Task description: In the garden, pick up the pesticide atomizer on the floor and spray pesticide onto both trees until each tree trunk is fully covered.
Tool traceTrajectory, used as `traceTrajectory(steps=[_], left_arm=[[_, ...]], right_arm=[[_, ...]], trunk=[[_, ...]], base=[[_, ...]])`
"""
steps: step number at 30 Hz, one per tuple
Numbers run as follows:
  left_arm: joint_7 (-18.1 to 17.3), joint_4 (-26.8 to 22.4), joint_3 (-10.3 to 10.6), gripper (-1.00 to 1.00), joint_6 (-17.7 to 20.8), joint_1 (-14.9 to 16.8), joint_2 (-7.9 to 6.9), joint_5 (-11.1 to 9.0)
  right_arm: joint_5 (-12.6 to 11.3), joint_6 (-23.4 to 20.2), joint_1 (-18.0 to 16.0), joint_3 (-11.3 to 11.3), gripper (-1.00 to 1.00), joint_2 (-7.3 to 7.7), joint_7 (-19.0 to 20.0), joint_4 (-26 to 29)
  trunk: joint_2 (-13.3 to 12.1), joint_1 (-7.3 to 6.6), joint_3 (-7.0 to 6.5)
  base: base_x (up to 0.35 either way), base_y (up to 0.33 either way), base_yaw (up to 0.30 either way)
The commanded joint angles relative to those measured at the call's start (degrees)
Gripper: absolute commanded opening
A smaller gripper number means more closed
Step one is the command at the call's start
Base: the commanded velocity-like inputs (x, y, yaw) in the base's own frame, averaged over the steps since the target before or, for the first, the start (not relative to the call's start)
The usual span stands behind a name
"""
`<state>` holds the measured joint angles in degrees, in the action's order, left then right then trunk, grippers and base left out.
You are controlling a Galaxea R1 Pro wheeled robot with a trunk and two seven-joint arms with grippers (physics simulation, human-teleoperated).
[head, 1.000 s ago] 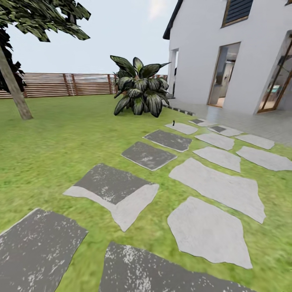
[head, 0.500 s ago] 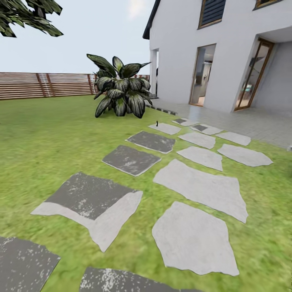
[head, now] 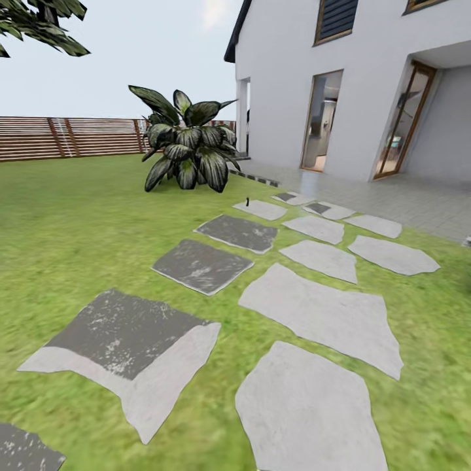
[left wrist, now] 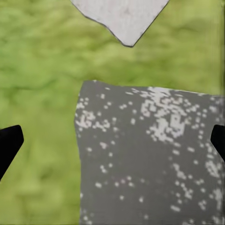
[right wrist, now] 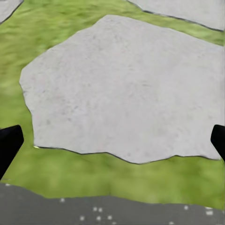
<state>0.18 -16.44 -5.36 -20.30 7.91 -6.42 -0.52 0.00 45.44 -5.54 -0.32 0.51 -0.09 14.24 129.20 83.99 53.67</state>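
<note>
Your atomizer: there's a tiny dark upright thing [head: 248, 201] standing on a light slab toward the far end of the slab path, at the slab's left part — too small to tell if that's it. The garden lawn [head: 78, 216] is spreading out to the left, w/ the brown slat fence [head: 65, 136] running along its far edge. The tall trees: some leafy branches [head: 39, 23] are poking in at the top left corner, no trunk in sight.

You're looking fwd over grey paving slabs [head: 320, 311]; a big broad-leaf plant [head: 184, 149] is sitting near the corner of the white house [head: 353, 85].

Arms: both are hanging low, pointing down at the ground. Your left gripper [left wrist: 112, 140] is hovering over a dark speckled slab [left wrist: 150, 159] and grass, fingers spread wide apart, nothing btwn them. Your right gripper [right wrist: 112, 140] is hovering over a pale slab [right wrist: 126, 89], fingers also wide apart and holding nothing.
</note>
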Motion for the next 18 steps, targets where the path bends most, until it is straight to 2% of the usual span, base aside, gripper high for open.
traceTrajectory(steps=[1,18], left_arm=[[0.0,0.0,0.0,1.00,0.0,0.0,0.00,0.0],[0.0,0.0,0.0,1.00,0.0,0.0,0.00,0.0]], right_arm=[[0.0,0.0,0.0,0.0,1.00,-0.02,0.0,0.0],[0.0,0.0,0.0,0.0,1.00,-0.05,0.0,0.0]], trunk=[[0.0,0.00,0.00],[0.0,0.00,0.00]], base=[[0.328,-0.102,0.000],[0.327,-0.102,0.000]])
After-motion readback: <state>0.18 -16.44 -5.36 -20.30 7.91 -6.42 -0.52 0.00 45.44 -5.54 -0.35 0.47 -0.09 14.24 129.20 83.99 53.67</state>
